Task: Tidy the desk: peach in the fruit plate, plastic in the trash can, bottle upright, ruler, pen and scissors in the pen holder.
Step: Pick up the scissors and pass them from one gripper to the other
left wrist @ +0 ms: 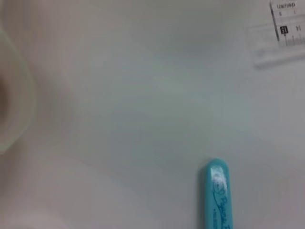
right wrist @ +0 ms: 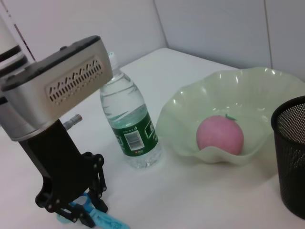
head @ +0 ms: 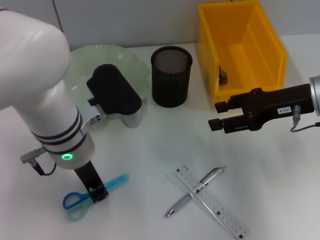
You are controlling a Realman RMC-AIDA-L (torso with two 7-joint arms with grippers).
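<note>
The left tool (head: 98,192) pinches the scissors (head: 92,192) on the surface (head: 150,150) (arm hides the bottle (right wrist: 129,126) overhead). Peach (right wrist: 220,134) sits in fruit plate (right wrist: 257,90). Right tool (head: 217,116) hovers spread.

A pale wall (head: 125,20) is seen behind the desk (head: 150,147); it is divided into flat panels by thin vertical seams.

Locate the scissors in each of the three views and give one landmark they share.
Head view: scissors near desk edge, under left hand.
Left wrist view: only the light blue blade cover shows.
Right wrist view: blue bit at left hand.
Shared landmark: fruit plate.
</note>
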